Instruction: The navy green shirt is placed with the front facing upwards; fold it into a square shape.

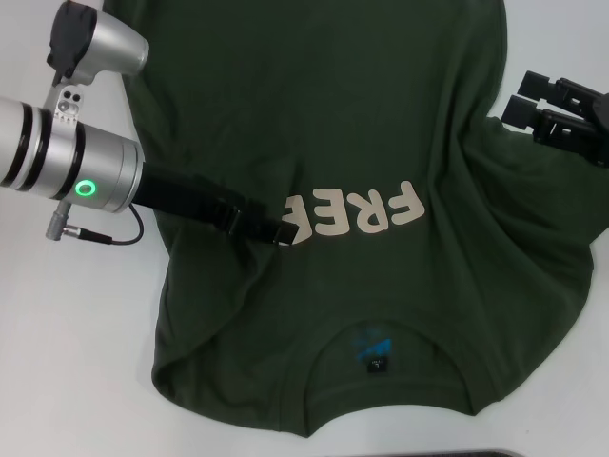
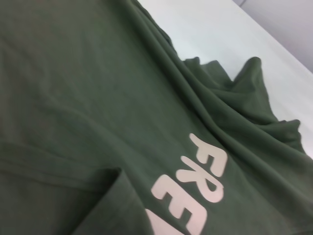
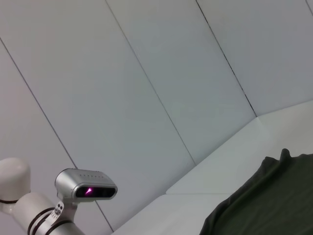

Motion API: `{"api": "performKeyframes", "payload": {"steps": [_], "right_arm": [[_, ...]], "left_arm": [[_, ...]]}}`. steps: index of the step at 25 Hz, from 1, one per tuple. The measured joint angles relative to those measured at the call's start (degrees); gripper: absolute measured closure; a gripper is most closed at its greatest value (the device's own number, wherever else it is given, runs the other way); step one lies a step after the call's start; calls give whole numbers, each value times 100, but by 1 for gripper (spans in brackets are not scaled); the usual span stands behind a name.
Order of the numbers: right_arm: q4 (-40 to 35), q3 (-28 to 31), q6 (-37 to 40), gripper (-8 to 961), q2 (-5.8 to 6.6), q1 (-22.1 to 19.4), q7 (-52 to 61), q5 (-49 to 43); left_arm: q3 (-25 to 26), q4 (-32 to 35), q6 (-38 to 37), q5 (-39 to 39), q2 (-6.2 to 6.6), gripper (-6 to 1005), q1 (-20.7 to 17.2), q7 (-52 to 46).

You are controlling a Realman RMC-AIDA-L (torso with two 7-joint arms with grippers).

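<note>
the navy green shirt (image 1: pixel 381 314) lies front-up on the bench (image 1: pixel 67 381), rumpled. my left pincer (image 1: pixel 284 231) seems closed on a fold; tugging could bunch it. my right pincer (image 1: pixel 540 103), state unclear, waits at the sleeve.

Left pincer (image 1: pixel 283 233) covers the cream lettering's (image 1: pixel 366 214) last characters.
</note>
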State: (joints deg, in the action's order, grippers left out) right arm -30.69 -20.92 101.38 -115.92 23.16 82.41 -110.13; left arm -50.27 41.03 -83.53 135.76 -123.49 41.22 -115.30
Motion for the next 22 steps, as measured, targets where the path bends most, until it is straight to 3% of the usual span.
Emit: {"api": "performKeyframes", "payload": {"steps": [11, 22], "right_arm": [[9, 9, -12, 42, 9, -41, 0, 0], [19, 9, -34, 42, 2, -40, 14, 0]], "left_arm": [[146, 0, 616, -38, 33, 291, 0, -220], [113, -62, 1241, -50, -23, 292, 4, -172]]}}
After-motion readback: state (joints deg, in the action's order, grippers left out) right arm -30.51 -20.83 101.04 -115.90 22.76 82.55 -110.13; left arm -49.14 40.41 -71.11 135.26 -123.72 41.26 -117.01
